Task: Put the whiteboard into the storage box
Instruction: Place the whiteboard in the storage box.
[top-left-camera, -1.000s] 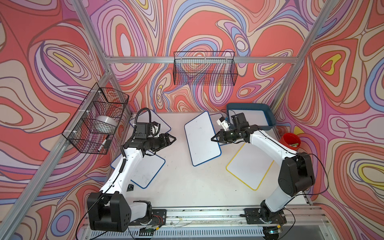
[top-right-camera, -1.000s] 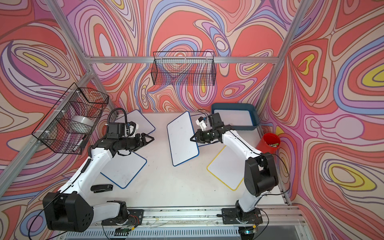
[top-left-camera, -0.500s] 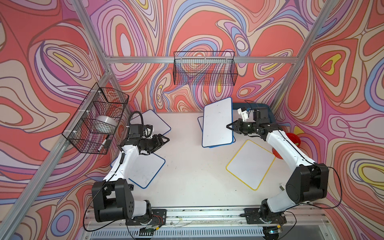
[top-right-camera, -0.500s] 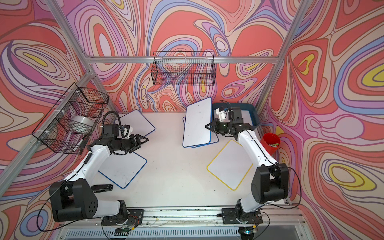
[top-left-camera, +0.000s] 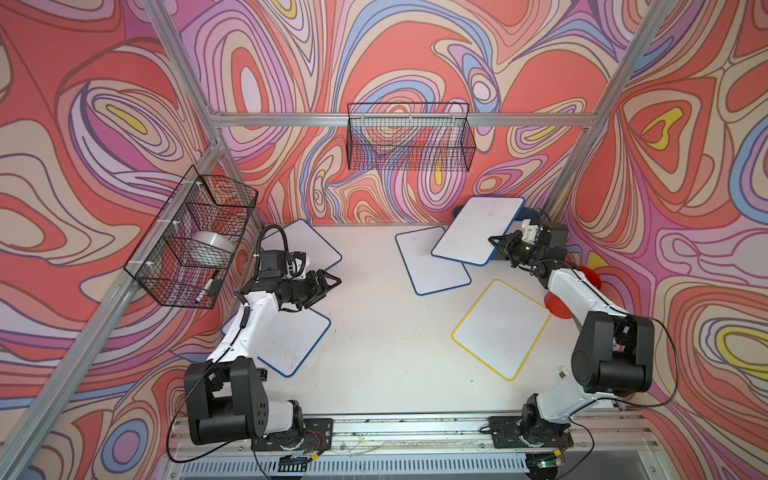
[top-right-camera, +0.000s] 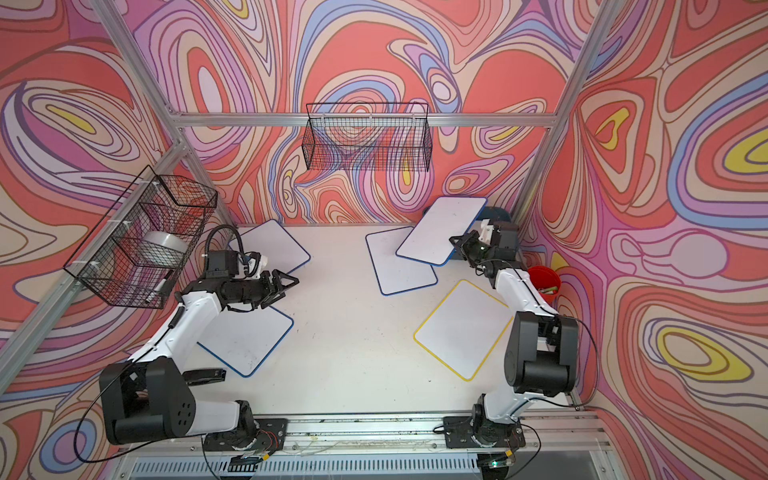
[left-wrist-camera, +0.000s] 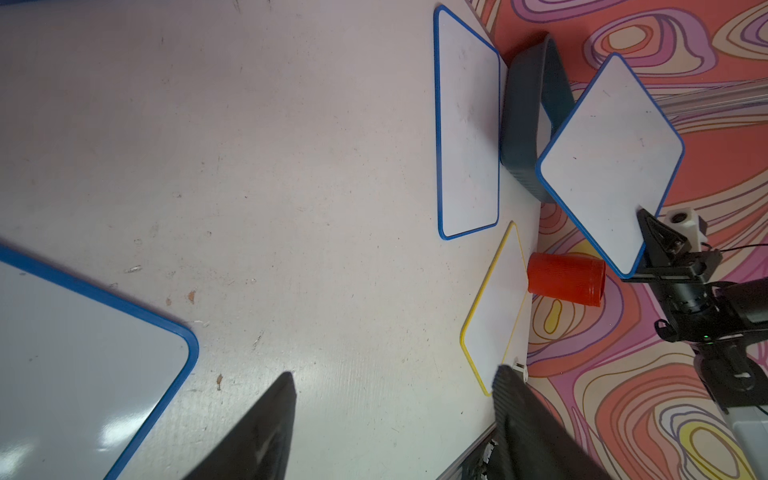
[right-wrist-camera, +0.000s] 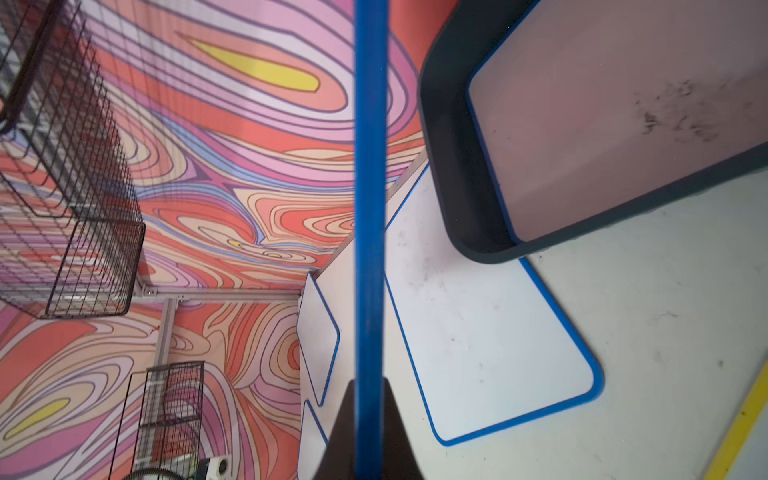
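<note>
My right gripper (top-left-camera: 498, 245) is clamped on one long edge of the flat white rectangular whiteboard with a blue rim (top-left-camera: 478, 230), and the rest of it sticks out unsupported ahead of my fingertips, clear of the pale table (top-left-camera: 374, 332). With so narrow a bite, I judge it could pivot or slip between my jaws if I swing fast. Below my hand and a little ahead sits the shallow dark teal-blue plastic storage box (right-wrist-camera: 440, 145), with a second blue-rimmed board (right-wrist-camera: 623, 124) already lying inside. My held board looks skewed to the box, so a corner could catch the flared rim and leave it propped at a tilt. Another blue-rimmed board (top-left-camera: 432, 262) lies on the table just beside the box, and letting go too soon could drop mine onto it. Behind my wrist the red round plastic bucket (top-right-camera: 544, 282) stands close to my forearm, and a wide swing could knock it. Well across from me, my left gripper (top-left-camera: 333, 285) hovers open and empty.
</note>
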